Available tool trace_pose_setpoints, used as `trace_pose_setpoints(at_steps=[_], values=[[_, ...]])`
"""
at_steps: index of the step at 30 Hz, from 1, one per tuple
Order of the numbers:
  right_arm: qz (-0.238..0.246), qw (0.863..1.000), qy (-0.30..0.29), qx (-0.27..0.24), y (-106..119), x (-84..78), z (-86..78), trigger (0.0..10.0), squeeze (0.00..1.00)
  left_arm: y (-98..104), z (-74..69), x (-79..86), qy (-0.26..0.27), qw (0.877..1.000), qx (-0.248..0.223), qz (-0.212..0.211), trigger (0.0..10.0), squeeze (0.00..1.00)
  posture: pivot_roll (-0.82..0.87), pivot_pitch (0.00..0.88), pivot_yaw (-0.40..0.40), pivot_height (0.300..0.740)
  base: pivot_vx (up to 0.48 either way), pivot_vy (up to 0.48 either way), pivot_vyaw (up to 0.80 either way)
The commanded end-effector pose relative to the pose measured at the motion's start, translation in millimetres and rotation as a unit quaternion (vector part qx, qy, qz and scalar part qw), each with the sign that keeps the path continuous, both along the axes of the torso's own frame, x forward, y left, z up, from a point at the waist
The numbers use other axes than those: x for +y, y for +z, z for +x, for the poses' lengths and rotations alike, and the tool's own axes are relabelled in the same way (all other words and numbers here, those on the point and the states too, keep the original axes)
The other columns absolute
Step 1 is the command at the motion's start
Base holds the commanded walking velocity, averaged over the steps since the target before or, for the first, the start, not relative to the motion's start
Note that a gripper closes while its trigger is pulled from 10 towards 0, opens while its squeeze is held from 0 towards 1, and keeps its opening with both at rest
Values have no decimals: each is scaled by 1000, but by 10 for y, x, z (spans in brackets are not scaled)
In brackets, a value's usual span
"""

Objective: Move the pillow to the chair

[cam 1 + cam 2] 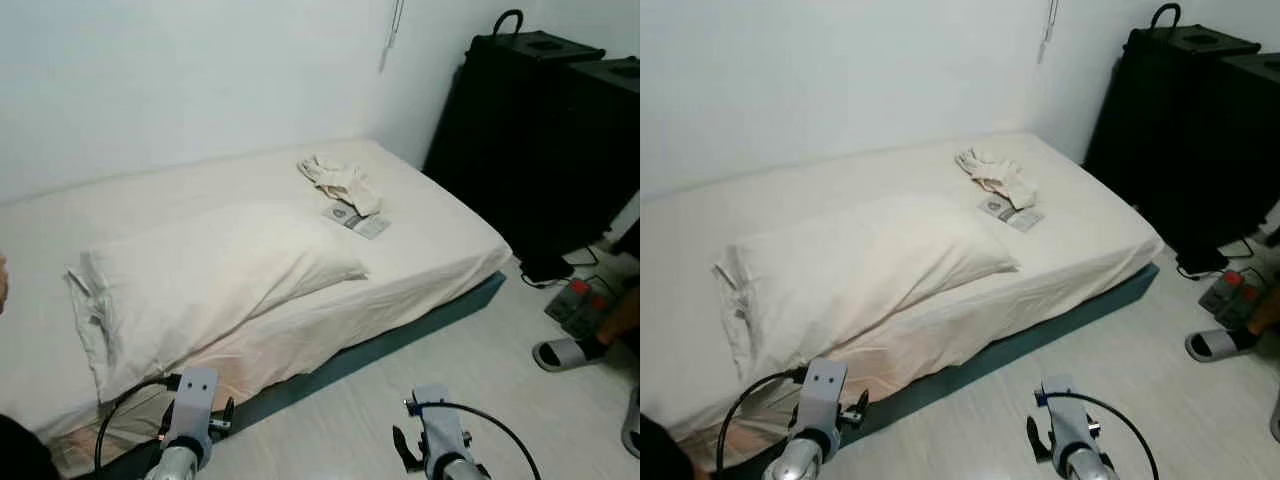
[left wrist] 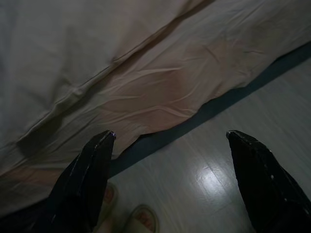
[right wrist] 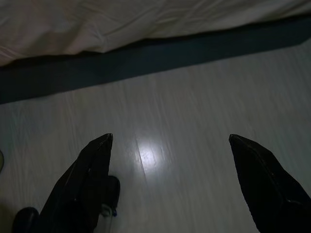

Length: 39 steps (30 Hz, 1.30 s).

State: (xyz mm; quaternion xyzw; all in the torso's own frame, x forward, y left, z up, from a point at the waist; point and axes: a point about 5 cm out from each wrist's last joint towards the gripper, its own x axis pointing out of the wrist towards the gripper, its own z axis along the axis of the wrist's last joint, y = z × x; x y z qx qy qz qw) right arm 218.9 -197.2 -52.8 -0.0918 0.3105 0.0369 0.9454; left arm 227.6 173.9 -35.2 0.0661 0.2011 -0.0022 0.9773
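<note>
Both jaws gape empty over pale floor (image 3: 194, 160) beside the bed (image 1: 440, 240) bearing the pillow (image 1: 200, 280).

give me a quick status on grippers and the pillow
Left gripper open, low at the bed edge; right gripper open over floor. Pillow untouched on the bed. Bundled cloth beyond it; a person's sandalled foot stands right.
</note>
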Motion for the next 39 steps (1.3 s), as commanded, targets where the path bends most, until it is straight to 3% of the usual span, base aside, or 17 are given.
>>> trace_pose_setpoints(at_steps=[1,12,39], values=[[1,1000,-6,-3,-1,-10,-9,10000,0,-18,-25,3,7,1000,3,-6,10000,0,-2,33,-28,740,0,0,0],[2,1000,-6,-17,24,-2,16,10000,0,18,-13,-64,-14,1000,-17,-19,10000,0,-6,38,-26,740,25,0,0],[-2,1000,0,-25,40,-13,25,10000,0,28,-25,-95,-20,999,-27,-32,10000,0,-8,45,-36,740,412,0,0]])
